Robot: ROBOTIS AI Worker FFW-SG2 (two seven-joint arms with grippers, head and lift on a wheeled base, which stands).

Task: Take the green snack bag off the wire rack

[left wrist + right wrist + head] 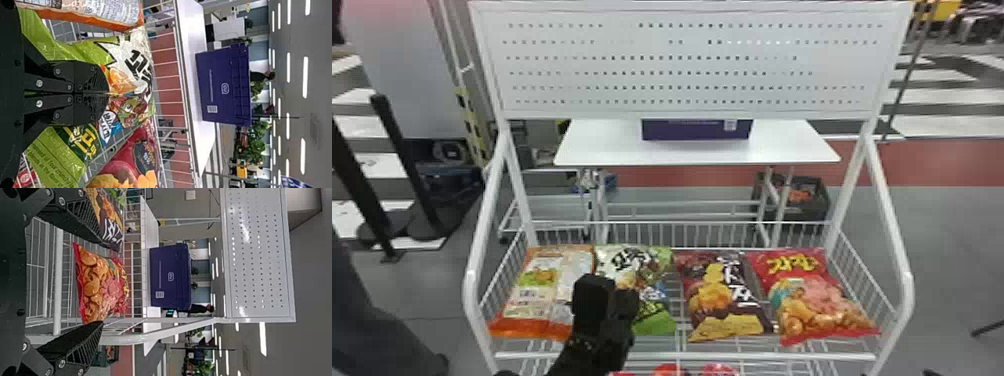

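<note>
Head view — I've got the left gripper [612,296] pinching the green snack bag [656,320], which lies on the wire rack [682,356] between the orange-and-white bag [537,287] and the dark bag [713,296]; right wrist view — my right gripper [109,285] is spread.

Illumination is bright and mostly even in the head view, with overhead light distributed across the wire rack [684,357]. The light sources are white ceiling strips [305,77], seen lit in both wrist views against a darker grey ceiling [321,39]. In the right wrist view, the perforated panel [682,65] carries elongated patches of glare; in the head view its face is pale and largely uniform. Small specular highlights mark the wrinkled film of the green snack bag [657,322] in the left wrist view.
</note>
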